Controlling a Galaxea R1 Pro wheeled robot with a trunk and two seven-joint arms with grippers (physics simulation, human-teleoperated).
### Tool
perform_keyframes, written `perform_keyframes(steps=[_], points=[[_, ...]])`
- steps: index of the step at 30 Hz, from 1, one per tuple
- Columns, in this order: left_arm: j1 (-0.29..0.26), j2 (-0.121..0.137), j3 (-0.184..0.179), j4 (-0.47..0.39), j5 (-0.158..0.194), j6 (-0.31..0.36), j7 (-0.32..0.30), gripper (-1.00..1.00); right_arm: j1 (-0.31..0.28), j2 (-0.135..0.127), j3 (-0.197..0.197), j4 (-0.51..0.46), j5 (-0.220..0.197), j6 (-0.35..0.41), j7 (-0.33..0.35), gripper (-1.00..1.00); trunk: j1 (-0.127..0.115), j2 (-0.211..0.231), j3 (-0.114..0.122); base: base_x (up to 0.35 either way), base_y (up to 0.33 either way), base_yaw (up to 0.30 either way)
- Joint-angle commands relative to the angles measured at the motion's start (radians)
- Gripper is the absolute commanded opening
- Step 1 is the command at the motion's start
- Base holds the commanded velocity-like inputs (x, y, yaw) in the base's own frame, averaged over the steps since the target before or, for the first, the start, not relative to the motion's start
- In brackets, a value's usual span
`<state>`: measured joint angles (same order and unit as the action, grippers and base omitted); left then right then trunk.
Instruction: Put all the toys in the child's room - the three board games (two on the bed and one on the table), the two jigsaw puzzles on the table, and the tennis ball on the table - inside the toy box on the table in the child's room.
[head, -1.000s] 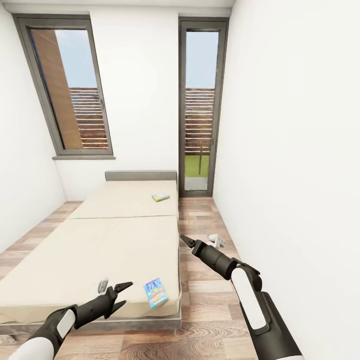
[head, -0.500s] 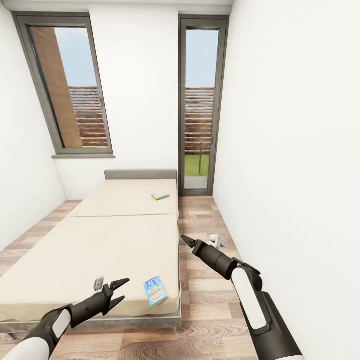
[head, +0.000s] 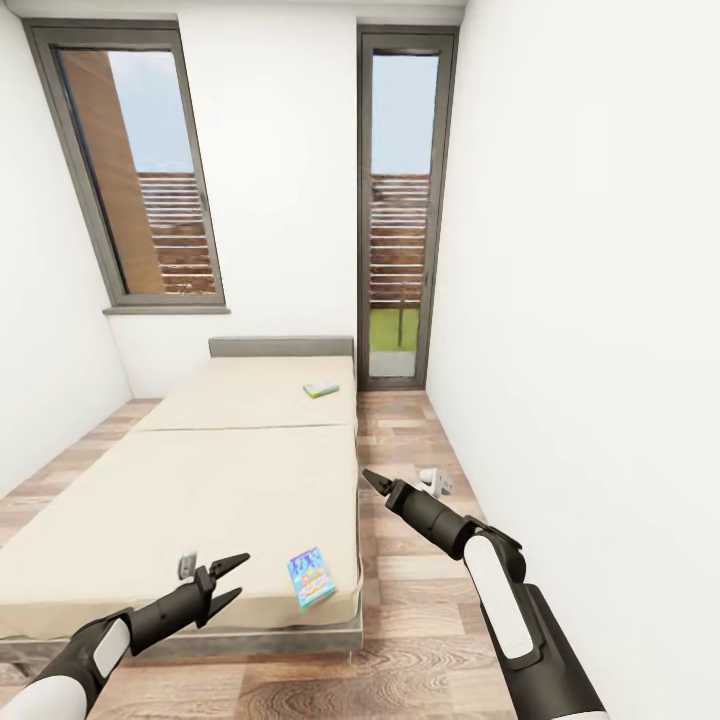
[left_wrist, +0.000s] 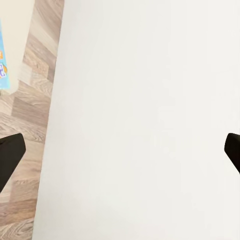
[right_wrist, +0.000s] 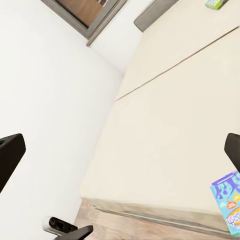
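Observation:
A blue board game lies flat near the front right corner of the bed. In the right wrist view the same board game lies by the mattress edge. A green-edged board game rests at the far end, by the grey headboard. My left gripper hovers open over the bed's front edge, to the left of the blue box, holding nothing. Over the floor beside the bed my right gripper is open and empty. The table, toy box, jigsaw puzzles and tennis ball are out of view.
A strip of wood-plank floor runs between the bed and the white right wall. The small white object in front of that strip is the camera on my right wrist. Two tall grey-framed windows stand behind the bed.
My left gripper has drawn a little to the left, away from the blue board game. The whole view has shifted slightly. The right arm holds its pose.

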<state>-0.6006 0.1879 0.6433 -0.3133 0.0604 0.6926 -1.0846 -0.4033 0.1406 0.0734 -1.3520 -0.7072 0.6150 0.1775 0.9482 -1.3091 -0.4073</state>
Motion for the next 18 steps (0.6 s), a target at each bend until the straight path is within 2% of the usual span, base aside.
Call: perform_keyframes(steps=[1, 18], points=[[-0.001, 0.001, 0.001, 0.0, 0.004, 0.008, -0.001, 1.0, -0.001, 0.0, -0.001, -0.001, -0.001, 0.005, 0.002, 1.0, 0.004, -0.008, -0.004, 0.0, 0.0, 0.0], [-0.001, 0.002, 0.001, 0.0, 0.003, 0.008, -0.005, 1.0, 0.0, 0.0, -0.001, 0.001, -0.002, 0.003, 0.002, 1.0, 0.069, -0.127, -0.058, 0.0, 0.0, 0.0]])
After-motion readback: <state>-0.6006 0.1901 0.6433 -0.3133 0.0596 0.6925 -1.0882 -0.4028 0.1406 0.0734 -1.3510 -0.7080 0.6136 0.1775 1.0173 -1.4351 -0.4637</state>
